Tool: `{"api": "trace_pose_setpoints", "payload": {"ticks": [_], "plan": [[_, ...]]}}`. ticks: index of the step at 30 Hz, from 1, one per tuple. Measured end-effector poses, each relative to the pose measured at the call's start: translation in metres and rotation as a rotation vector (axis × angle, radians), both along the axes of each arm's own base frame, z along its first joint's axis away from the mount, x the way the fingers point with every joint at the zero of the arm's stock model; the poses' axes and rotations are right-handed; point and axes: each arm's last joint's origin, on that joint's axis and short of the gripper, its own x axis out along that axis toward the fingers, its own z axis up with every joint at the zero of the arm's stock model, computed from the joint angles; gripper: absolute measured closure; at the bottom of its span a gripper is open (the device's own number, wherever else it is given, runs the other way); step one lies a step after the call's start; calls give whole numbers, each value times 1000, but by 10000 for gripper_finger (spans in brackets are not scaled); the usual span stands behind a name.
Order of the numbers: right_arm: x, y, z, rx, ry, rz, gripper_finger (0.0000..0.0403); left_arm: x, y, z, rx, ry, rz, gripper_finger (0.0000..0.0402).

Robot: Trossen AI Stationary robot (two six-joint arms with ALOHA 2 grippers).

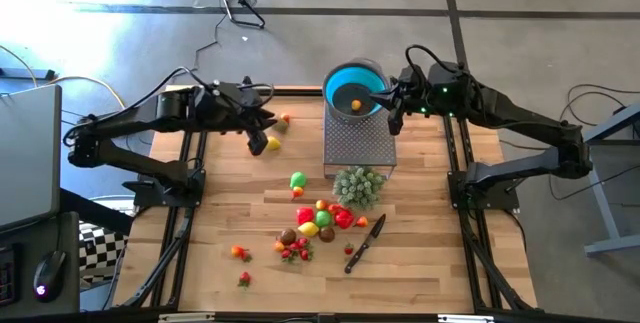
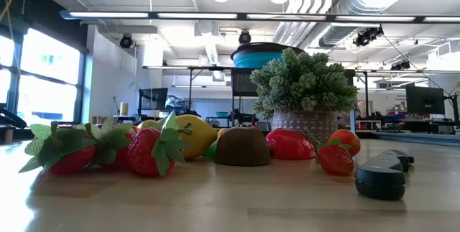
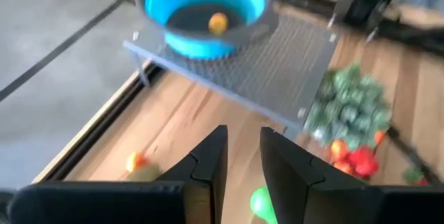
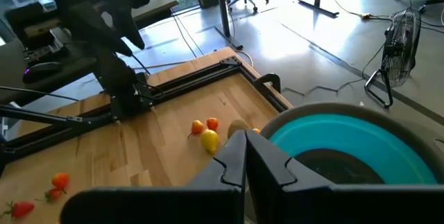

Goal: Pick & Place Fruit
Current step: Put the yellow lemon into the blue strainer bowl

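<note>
The left gripper (image 1: pixel 262 131), fingers narrowed with nothing visibly between them, should settle squarely over the yellow fruit (image 1: pixel 273 144) just beside it before lifting.

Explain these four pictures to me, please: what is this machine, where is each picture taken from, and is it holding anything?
It is a robot with two dark arms at a wooden table; each arm ends in a two-finger gripper. One picture looks straight down from above. One looks level across the tabletop. The other two come from cameras on the arms' wrists, looking past each arm's own fingers.

On the table lie small toy fruits, a knife and a bushy green plant. A blue bowl stands on a metal rack, with one orange fruit inside.

The left gripper hangs over a yellow fruit near the table's far left edge, fingers narrowly apart, holding nothing that I can see. The right gripper is shut and empty beside the bowl.
</note>
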Motion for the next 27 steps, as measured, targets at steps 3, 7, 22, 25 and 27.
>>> {"api": "trace_pose_setpoints", "payload": {"ticks": [3,7,22,25,27], "plan": [[0,0,0,2,-1,6,401,-2,0,-2,8,35,-4,320],[0,0,0,3,-1,9,401,-1,0,-3,9,45,-6,320],[0,1,-2,18,15,36,401,-1,0,-3,20,50,-3,320],[0,1,-2,19,15,38,401,0,0,-3,15,36,-1,320],[0,1,-2,18,15,38,401,2,1,-3,15,30,0,320]]}}
